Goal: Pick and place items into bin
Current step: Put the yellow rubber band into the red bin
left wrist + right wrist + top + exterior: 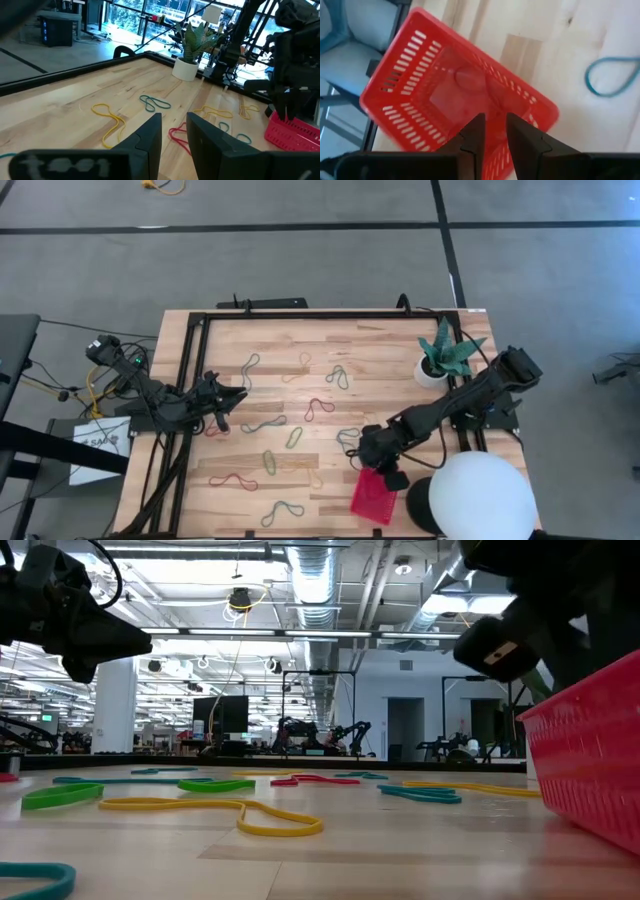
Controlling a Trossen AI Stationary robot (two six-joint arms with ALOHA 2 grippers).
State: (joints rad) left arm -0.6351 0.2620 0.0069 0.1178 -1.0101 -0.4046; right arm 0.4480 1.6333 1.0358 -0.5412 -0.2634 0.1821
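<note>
Red bin (455, 95) under R gripper (493, 131)

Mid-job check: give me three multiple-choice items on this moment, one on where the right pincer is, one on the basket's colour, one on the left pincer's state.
1. The right pincer is
A. over the red basket
B. beside the potted plant
C. off the table

2. The basket is
A. blue
B. red
C. white

3. The left pincer is
A. gripping a band
B. open and empty
C. out of view

Answers: 1 A, its wrist view looks down into the basket. 2 B, red mesh walls. 3 B, a bare gap shows between its fingers.
</note>
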